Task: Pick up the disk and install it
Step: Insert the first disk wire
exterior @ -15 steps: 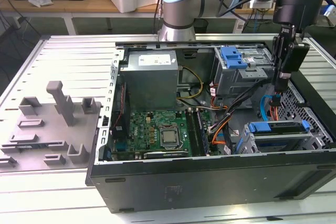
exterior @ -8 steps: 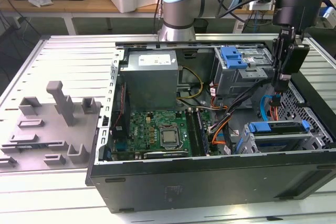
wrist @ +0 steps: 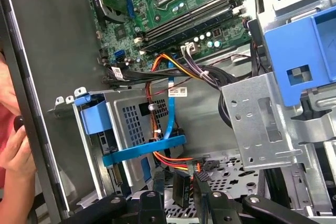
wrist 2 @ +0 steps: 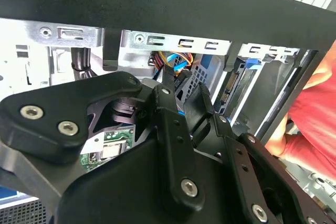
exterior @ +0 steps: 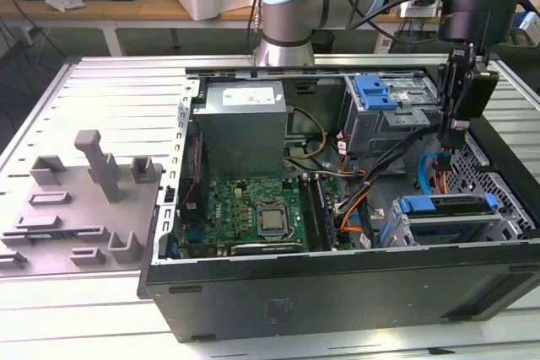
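gripper: fingers drawn almost together, nothing pinched that I can see, certainly not the drive. It hangs inside the open case, near the metal bay with the blue latch and above the lower cage. The orange leads and their black connector run close to the tips.

the disk stands on edge in that lower cage, blue rail toward the motherboard; looks seated or nearly so (can't judge full depth).

My read: seating end of the job. To do it well:
- keep the tool vertical
- load the rail, not the label
- avoid the blue cable and orange leads
- go slow, since a person's hand is at the case edge
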